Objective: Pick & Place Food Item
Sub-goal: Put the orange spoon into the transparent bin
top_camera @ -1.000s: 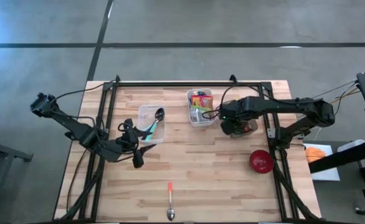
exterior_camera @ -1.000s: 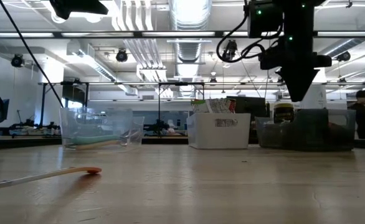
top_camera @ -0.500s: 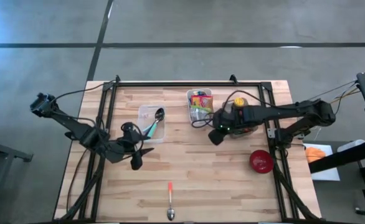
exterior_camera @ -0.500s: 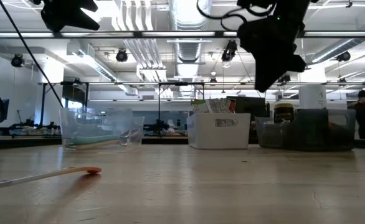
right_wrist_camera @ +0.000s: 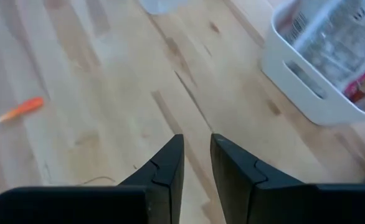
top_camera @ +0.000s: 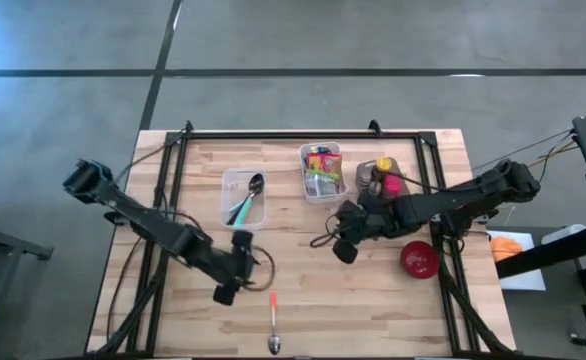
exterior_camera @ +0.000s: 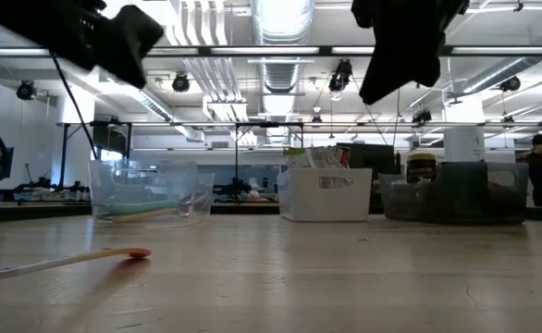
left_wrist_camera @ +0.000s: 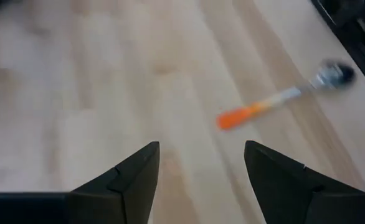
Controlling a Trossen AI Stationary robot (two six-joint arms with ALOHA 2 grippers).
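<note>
While both dark arms hang above the pale wooden slatted table (top_camera: 303, 290), neither gripper has hold of anything.

Left gripper (top_camera: 225, 292): positioned over the front-left part of the table, just beside the orange-handled metal spoon (top_camera: 273, 322) that lies flat near the front edge. In the left wrist view its two dark fingers (left_wrist_camera: 129, 180) stand well apart with bare wood between them, and the spoon (left_wrist_camera: 276, 99) lies ahead of them, untouched.

Right gripper (top_camera: 341, 250): positioned over the middle of the table, in front of the white rectangular plastic bin of packaged food items (top_camera: 321, 172). In the right wrist view its fingers (right_wrist_camera: 167, 163) are nearly closed, with only a narrow empty slit between them. The white bin (right_wrist_camera: 313, 81) shows in that view with packets inside it, apart from the fingers.

Task items: the packaged food remains inside the white bin at the back centre of the table. Which packet is the intended one cannot be told.

Other items on the table:
- Clear square plastic container (top_camera: 244, 198), left of the white bin, holding a black spoon and a teal-handled utensil.
- Dark translucent container (top_camera: 385, 180), right of the white bin, with a yellow-lidded jar in it.
- Red round bowl (top_camera: 419, 260), near the right edge, just beside the right arm.

In the low view, the containers (exterior_camera: 326, 194) stand in a row along the far side.
</note>
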